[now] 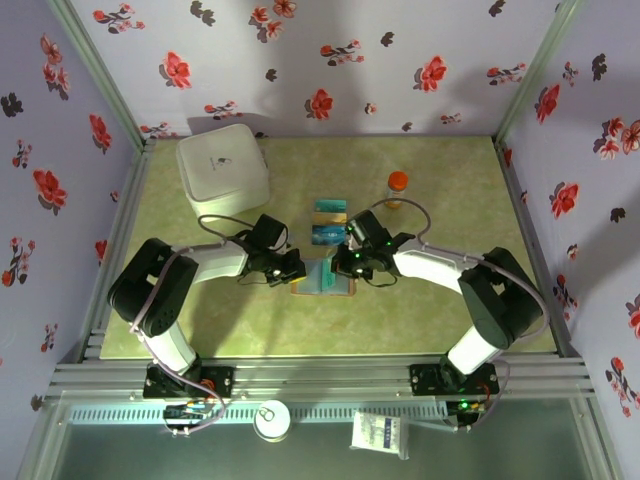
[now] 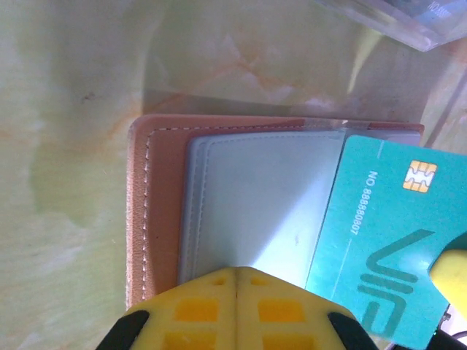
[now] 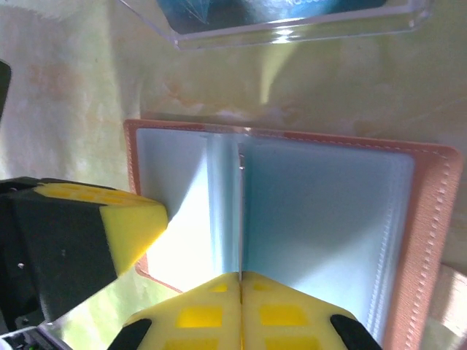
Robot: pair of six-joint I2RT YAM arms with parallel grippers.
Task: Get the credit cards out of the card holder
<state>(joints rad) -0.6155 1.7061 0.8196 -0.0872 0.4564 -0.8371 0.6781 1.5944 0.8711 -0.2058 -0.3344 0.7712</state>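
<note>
Tan leather card holder (image 1: pixel 325 279) lies open on the counter (image 1: pixel 400 310) between the arms, the left hand (image 2: pixel 237 281) closed tight with its tips at the holder's edge, the right hand (image 3: pixel 241 281) pinched shut on the teal credit card (image 2: pixel 379 240), which tilts over the blue-grey pockets.

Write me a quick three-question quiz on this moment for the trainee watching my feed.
1. True or false: the card holder is folded shut.
2. Which card is the right pincer gripping? A) a blue one B) a teal one with a chip C) a red one
3. Fill in: the left pincer is shut, with its tips set on the ____.

Key:
1. False. It lies open, inner pockets up.
2. B. This is the teal card, angled across the open pockets.
3. card holder
</note>
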